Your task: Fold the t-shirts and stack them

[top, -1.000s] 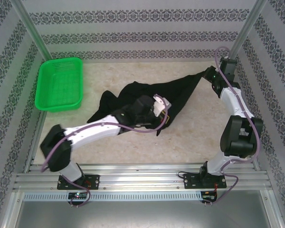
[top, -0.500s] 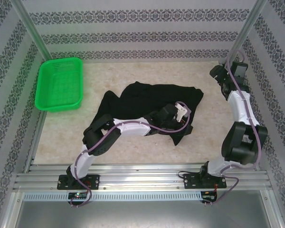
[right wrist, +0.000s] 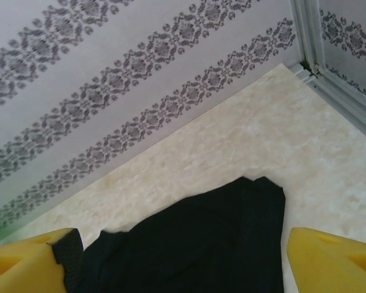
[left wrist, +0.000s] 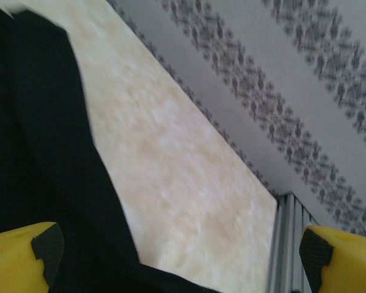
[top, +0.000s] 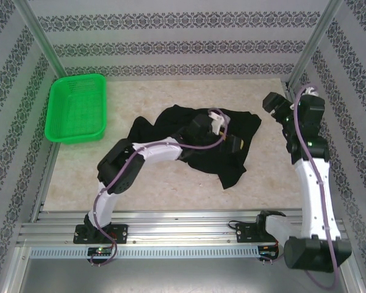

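Black t-shirt crumpled under your left gripper, jaws wide apart and empty, your right gripper beside the cloth, open also, holding nothing.

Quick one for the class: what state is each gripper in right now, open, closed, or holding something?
Left gripper: open, holding nothing, fingers wide over the t-shirt.
Right gripper: open, holding nothing.
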